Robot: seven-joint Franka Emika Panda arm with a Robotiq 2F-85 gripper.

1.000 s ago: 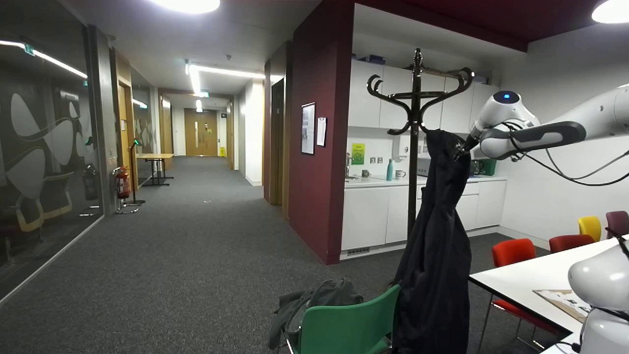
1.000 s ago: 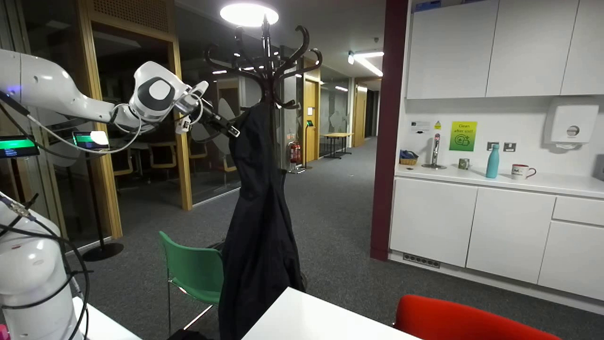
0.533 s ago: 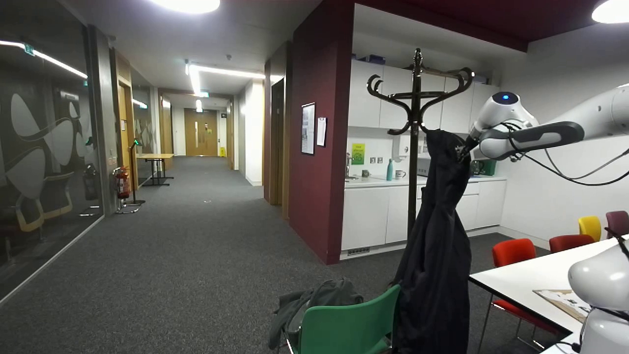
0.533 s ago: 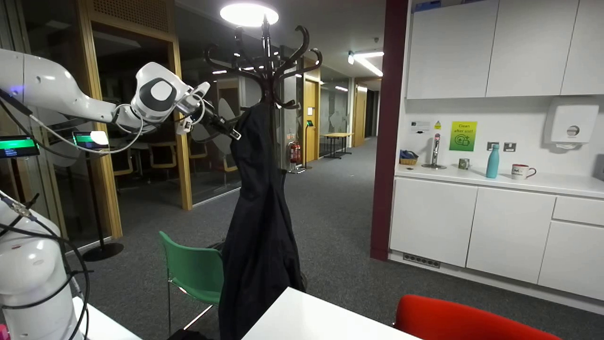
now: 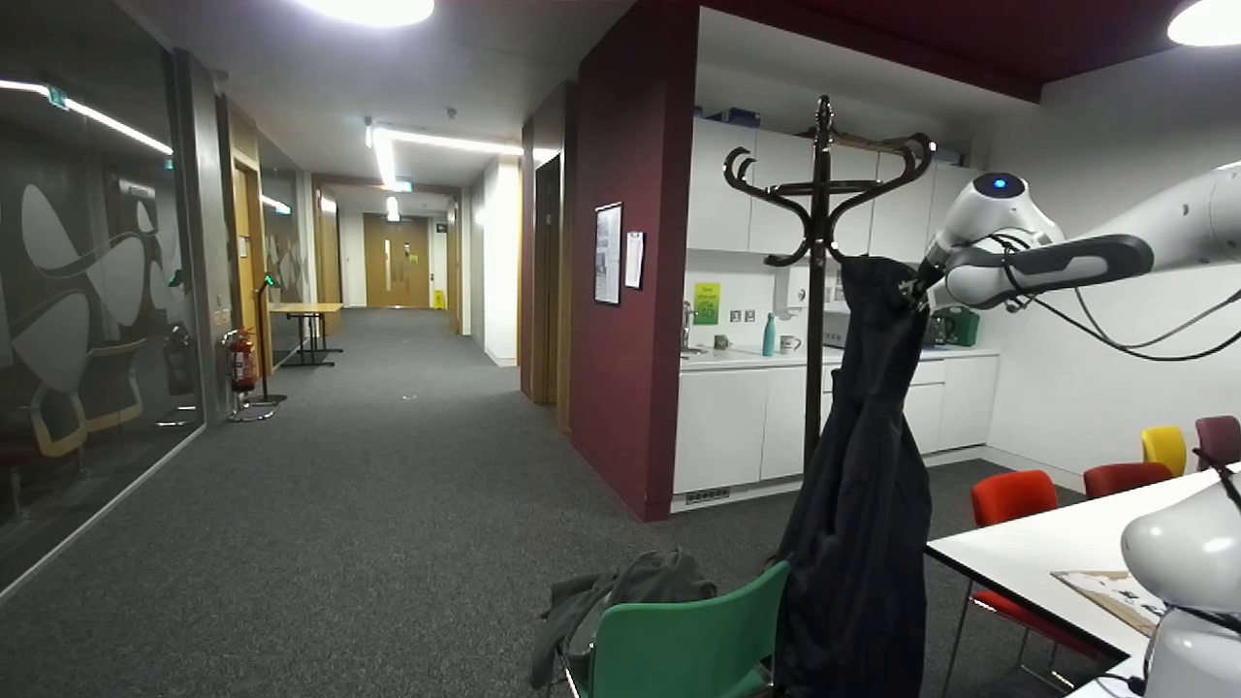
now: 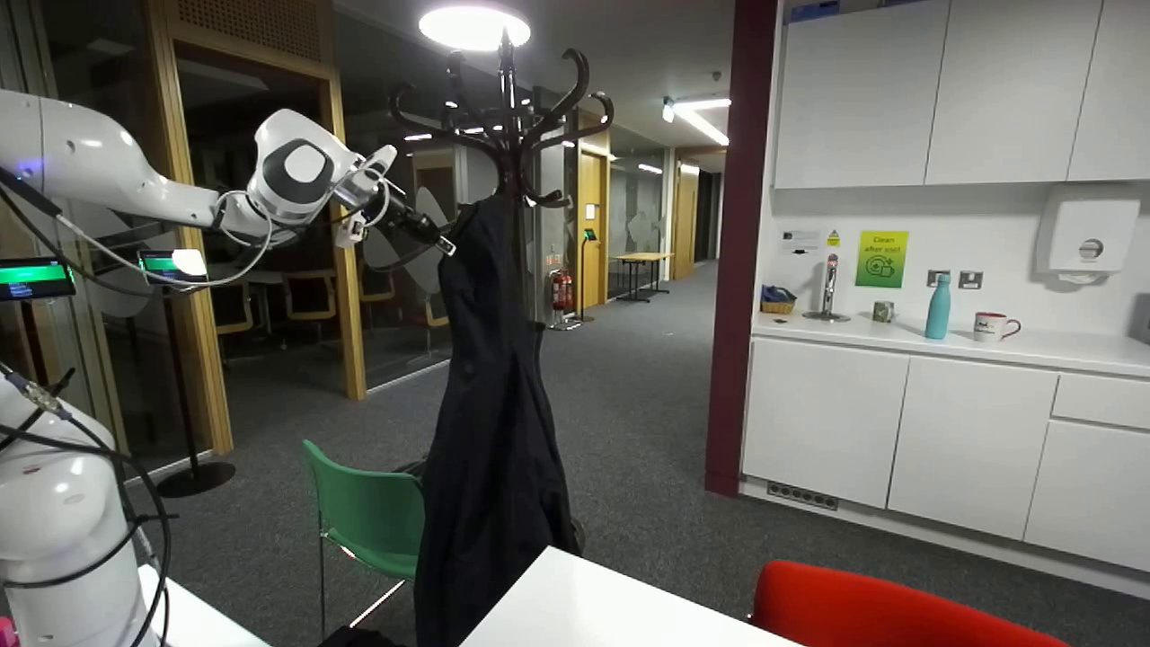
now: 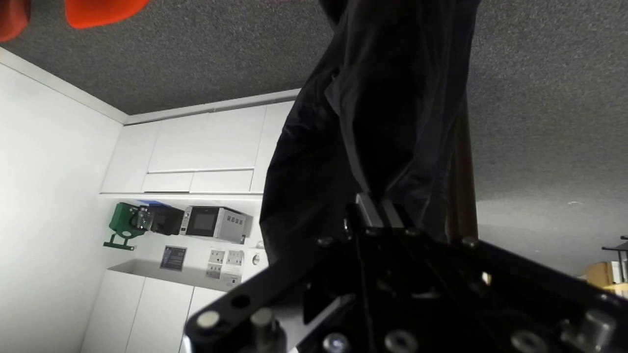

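From here I count one coat, one coat stand and, along the counter, one basket near its back-left corner, one tap, one bottle, two cups, one microwave, and one green case near its right edge.

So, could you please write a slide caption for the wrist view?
Upside-down view: gripper pinching the coat, microwave in the background.

"What did the long black cloth coat hide?"
"In both exterior views, the lower pole of the glossy dark-brown coat stand."
"And the coat's hem?"
"The bottom edge cut it off."
"And the wrist view?"
"The black metal gripper blocked part of the coat."
"Was the pale framed poster legible?"
"Its print was too small."
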